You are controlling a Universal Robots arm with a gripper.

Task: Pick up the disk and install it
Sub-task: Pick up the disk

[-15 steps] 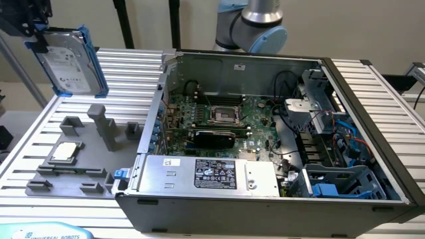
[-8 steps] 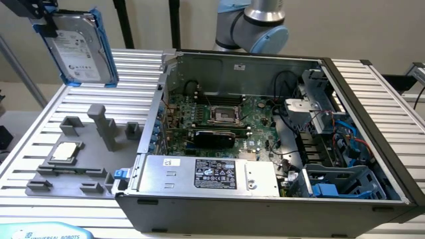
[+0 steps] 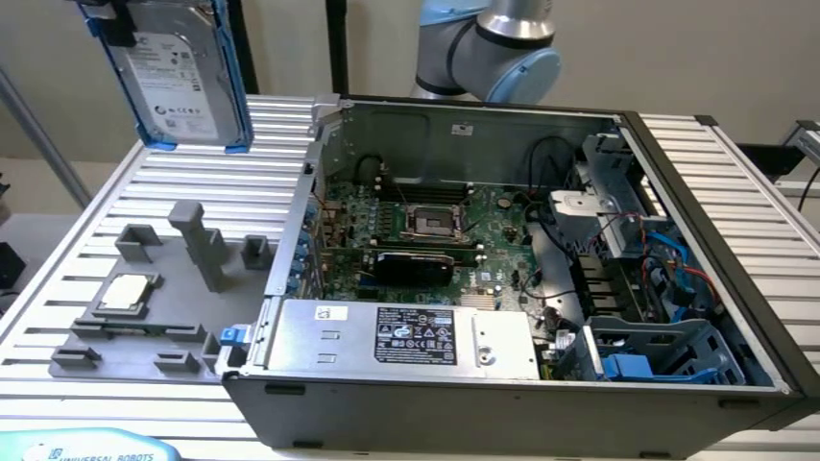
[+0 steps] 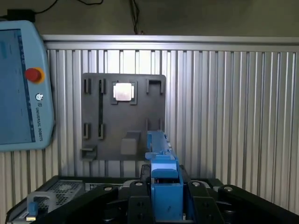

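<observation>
The disk (image 3: 186, 72), a silver-grey drive with a white label and a blue carrier frame, hangs upright in the air above the table's far corner on the exterior view's left. My gripper (image 3: 113, 24) is shut on its upper end, at the frame's edge. In the wrist view the disk's blue frame edge (image 4: 163, 179) runs between my black fingers (image 4: 140, 205), and the grey fixture plate (image 4: 124, 114) lies beneath. The open computer case (image 3: 513, 413) stands to the exterior view's right of the disk.
A grey fixture plate (image 3: 141, 307) carries a small square CPU chip (image 3: 125, 291) and upright posts. Inside the case are the motherboard (image 3: 423, 230), a grey power-supply box (image 3: 403, 336) and a blue drive bay (image 3: 666, 351). A teach pendant (image 4: 21, 88) lies on the slatted table.
</observation>
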